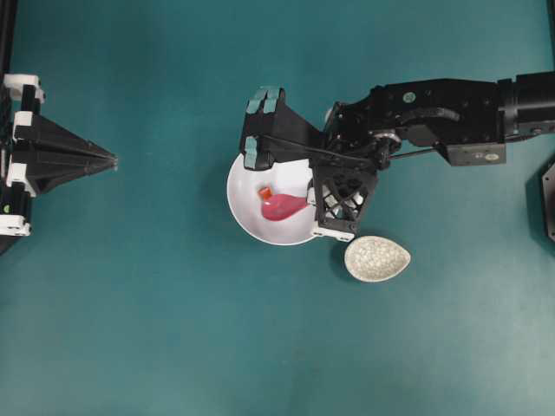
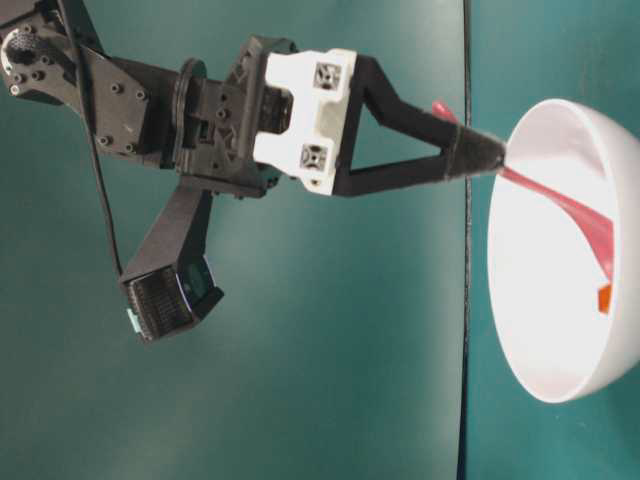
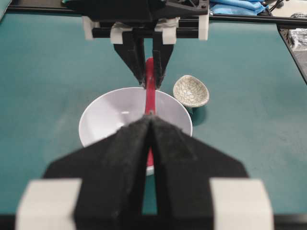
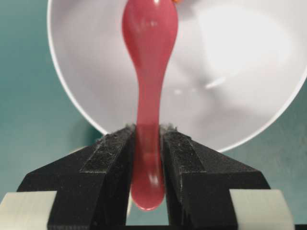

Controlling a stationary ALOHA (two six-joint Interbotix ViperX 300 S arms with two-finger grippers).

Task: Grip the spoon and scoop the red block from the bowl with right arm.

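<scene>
The white bowl (image 1: 247,204) sits mid-table. The pink spoon (image 1: 282,207) has its scoop down inside the bowl, handle pointing right. The tiny red block (image 1: 267,191) lies in the bowl against the scoop's far edge. My right gripper (image 1: 312,201) is shut on the spoon's handle at the bowl's right rim. In the right wrist view the gripper (image 4: 147,132) clamps the handle of the spoon (image 4: 148,48). A sliver of the block (image 4: 176,1) shows at the top edge. The table-level view shows the block (image 2: 604,298) just off the spoon's tip. My left gripper (image 1: 113,161) is shut and empty, far left.
A small speckled cream dish (image 1: 376,258) sits just right of the bowl, in front of the right gripper. The left arm's gripper is at the left edge. A dark object (image 1: 546,199) sits at the right edge.
</scene>
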